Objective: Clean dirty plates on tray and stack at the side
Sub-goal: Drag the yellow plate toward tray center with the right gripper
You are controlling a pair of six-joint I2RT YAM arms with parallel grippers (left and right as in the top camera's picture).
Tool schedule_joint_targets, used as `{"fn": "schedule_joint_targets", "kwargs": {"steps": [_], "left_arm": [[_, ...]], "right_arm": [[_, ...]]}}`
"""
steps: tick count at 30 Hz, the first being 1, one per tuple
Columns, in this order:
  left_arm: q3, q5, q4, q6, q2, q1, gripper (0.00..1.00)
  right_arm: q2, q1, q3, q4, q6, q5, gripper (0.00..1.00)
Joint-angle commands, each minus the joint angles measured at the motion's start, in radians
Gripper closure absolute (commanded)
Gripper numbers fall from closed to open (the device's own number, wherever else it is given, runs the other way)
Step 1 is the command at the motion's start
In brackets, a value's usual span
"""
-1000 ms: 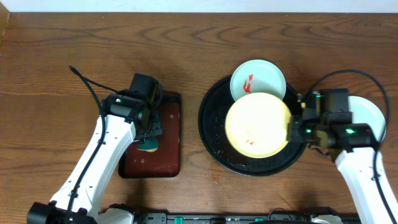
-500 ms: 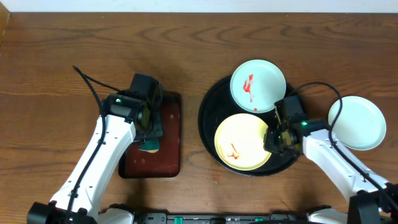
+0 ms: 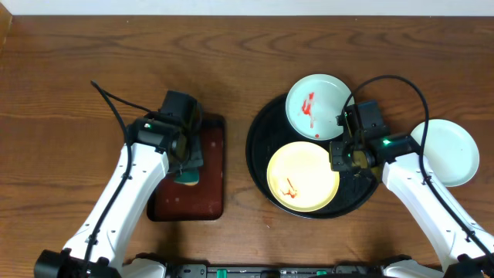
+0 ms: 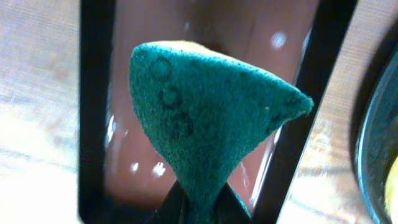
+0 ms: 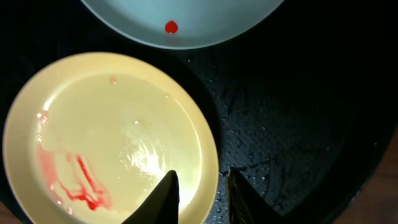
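My right tool stands apart over the rim of the yellow plate, which lies smeared on the black tray; my left tool is clamped on a green sponge

1. The table is brown wood, its grain plain, with a low sheen.
2. The black tray is glossy, finely pebbled and beaded with wet droplets.
3. The yellow plate is smooth and shiny, perhaps glazed ceramic.
4. The sponge has a rough, fibrous green face.
5. The red-brown tray is smooth with bright glints.
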State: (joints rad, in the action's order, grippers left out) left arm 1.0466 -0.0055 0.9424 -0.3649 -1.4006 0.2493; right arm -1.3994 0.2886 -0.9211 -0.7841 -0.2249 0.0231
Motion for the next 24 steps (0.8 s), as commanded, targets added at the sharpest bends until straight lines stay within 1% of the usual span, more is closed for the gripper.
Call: {"fn": "schedule_joint_targets", "kwargs": {"steps": [1,6,10,14,18,21,24], "left_arm": [[-0.088,-0.006,-0.084,0.013,-0.010,-0.004,0.93],[-0.241,-0.005,-0.281,-0.023,-0.058,-0.004,0.92],[-0.296,-0.005,-0.362,-0.087,-0.126,-0.004,0.91],[-0.303,0.005,-0.399,-0.105,-0.224,-0.004,0.90],[-0.303,0.072,-0.403,-0.105,-0.312,-0.004,0.90],[-0.301,0.100,-0.402,-0.103,-0.325,-0.004,0.90],[-0.269,0.103,-0.369,-0.101,-0.303,-0.004,0.90]], "right_arm": [[0.006,0.011,-0.009,-0.006,0.069,-0.015,0.75],[0.006,0.010,-0.009,-0.024,0.069,-0.015,0.76],[0.006,0.011,-0.009,-0.040,0.069,-0.015,0.75],[0.006,0.011,-0.009,-0.040,0.069,-0.015,0.74],[0.006,0.010,-0.008,-0.049,0.064,-0.015,0.73],[0.006,0.010,-0.006,-0.053,0.061,-0.016,0.70],[0.006,0.009,0.002,-0.049,0.037,-0.044,0.69]]}}
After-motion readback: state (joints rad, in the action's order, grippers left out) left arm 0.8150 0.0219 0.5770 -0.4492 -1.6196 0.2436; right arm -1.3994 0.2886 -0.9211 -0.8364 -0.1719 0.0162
